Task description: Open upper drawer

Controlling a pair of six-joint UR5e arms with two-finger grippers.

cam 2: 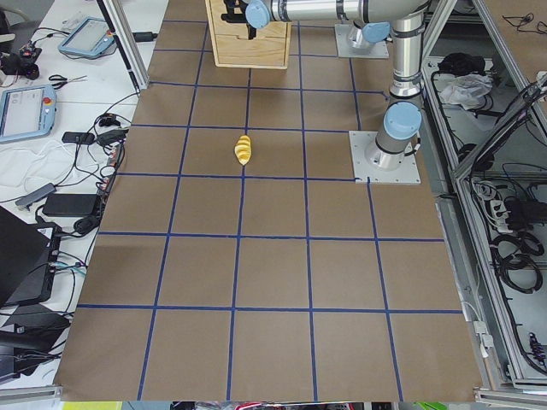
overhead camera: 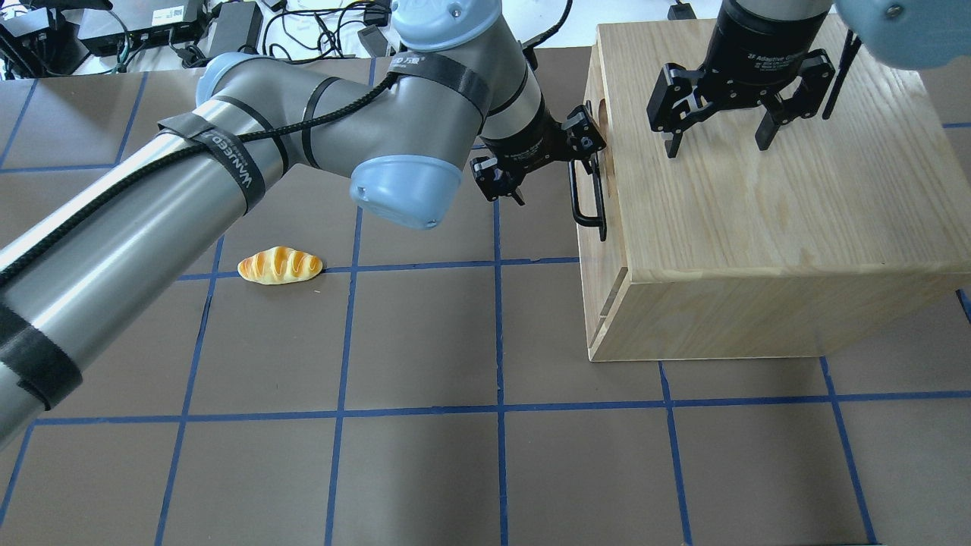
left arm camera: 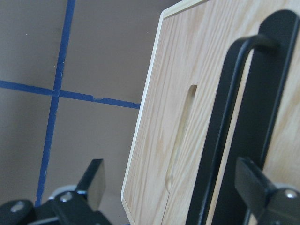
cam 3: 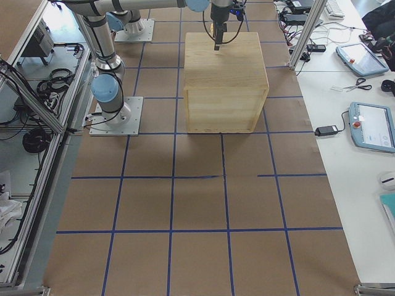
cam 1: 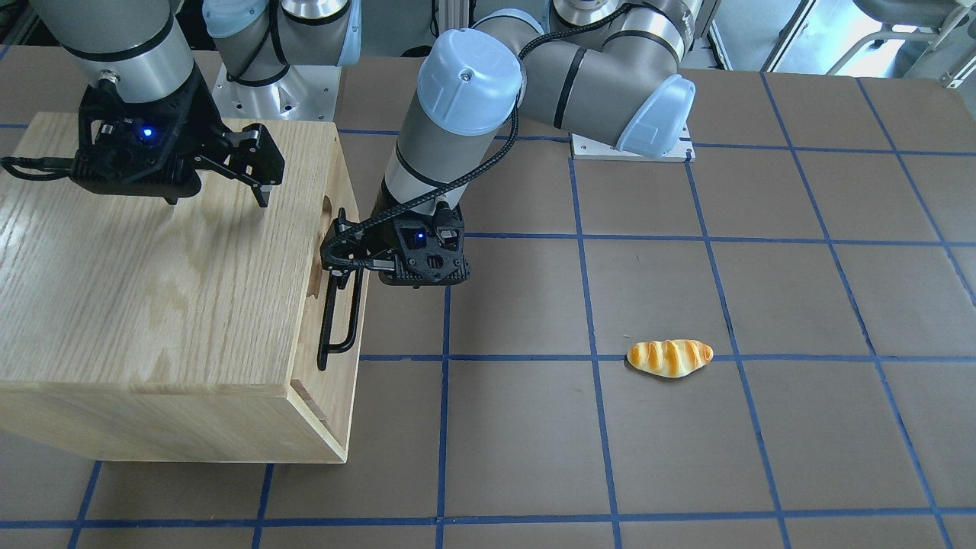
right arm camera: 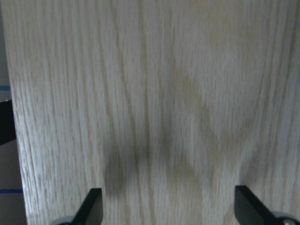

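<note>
Left tool (left arm camera: 168, 174) framing handle (left arm camera: 222, 140) (wrist view)

You're looking at matt, grained wood on the cabinet (cam 1: 152, 290), smooth black metal on its handle (left arm camera: 218, 140), a glossy bread roll (cam 1: 669, 357) and matt brown paper covering the table (cam 1: 762, 267).

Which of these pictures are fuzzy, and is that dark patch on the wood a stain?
Right wrist view: the wooden cabinet top is soft, too close to focus; the dark patch looks like a shadow, probably the right gripper's. Left wrist view: the black handle and fingertips blur. Front-facing view: sharp.
</note>
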